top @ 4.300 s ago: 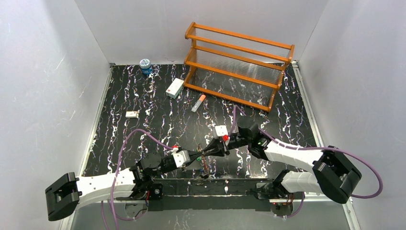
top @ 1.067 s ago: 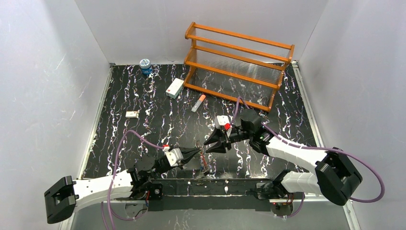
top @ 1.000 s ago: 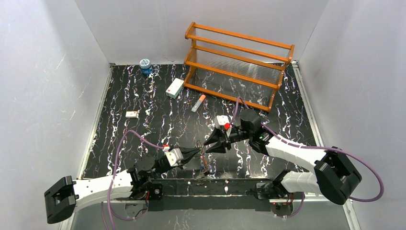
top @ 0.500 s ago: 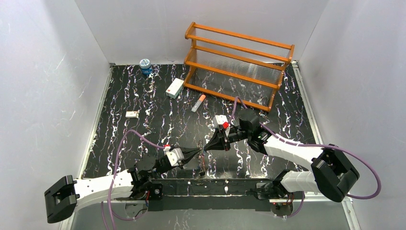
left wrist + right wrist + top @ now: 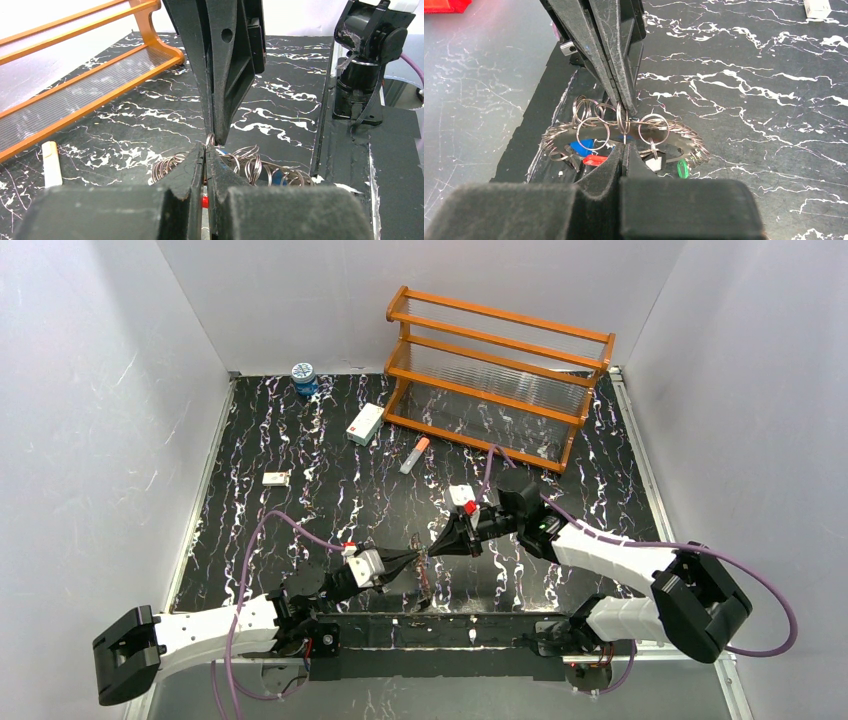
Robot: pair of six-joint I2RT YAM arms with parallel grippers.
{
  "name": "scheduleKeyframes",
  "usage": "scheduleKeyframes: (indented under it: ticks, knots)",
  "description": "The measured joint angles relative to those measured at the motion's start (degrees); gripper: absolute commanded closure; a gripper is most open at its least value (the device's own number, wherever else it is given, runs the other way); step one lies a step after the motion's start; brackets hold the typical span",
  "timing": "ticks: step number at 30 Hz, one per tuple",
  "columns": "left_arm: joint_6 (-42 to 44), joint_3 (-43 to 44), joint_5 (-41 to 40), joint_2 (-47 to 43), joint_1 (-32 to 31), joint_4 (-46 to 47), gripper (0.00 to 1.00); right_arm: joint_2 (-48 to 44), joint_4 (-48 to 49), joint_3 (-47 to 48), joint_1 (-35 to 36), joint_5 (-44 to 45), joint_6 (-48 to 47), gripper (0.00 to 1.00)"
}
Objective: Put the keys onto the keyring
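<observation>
both pincers met tip to tip near the 6 o'clock edge of the tabletop [image 5: 330,490]. left pincer [image 5: 415,558] was pinched shut on the keyring [image 5: 694,137], gripping one of its small split rings. right pincer [image 5: 437,548] was closed tight too, tips right at another small ring, but i couldn't tell if it really gripped it. the keys [image 5: 581,147] hung bunched under the loop: i counted one blue head, one green, one red bit and one whitish one, blades mostly hidden. elsewhere, one of each: an orange rack [image 5: 500,390] at 1 o'clock, a blue-lidded jar [image 5: 303,375] at 11, a white box [image 5: 365,424] and an orange-and-white tube [image 5: 414,455] near 12, and a small white box [image 5: 276,478] at 10.
</observation>
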Motion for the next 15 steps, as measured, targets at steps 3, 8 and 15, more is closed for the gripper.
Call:
scheduleKeyframes:
  ticks: [3, 8, 15]
  knots:
    - [0.00, 0.00, 0.07, 0.00, 0.00, -0.02, 1.00, -0.63, -0.50, -0.33, 0.02, 0.13, -1.64, 0.99]
    - [0.00, 0.00, 0.28, 0.04, 0.00, -0.04, 1.00, -1.05, -1.57, -0.39, 0.35, 0.26, -4.85, 0.79]
    - [0.00, 0.00, 0.33, 0.17, 0.00, 0.44, 1.00, -3.13, -4.00, -1.33, 0.74, 3.30, -6.97, 0.56]
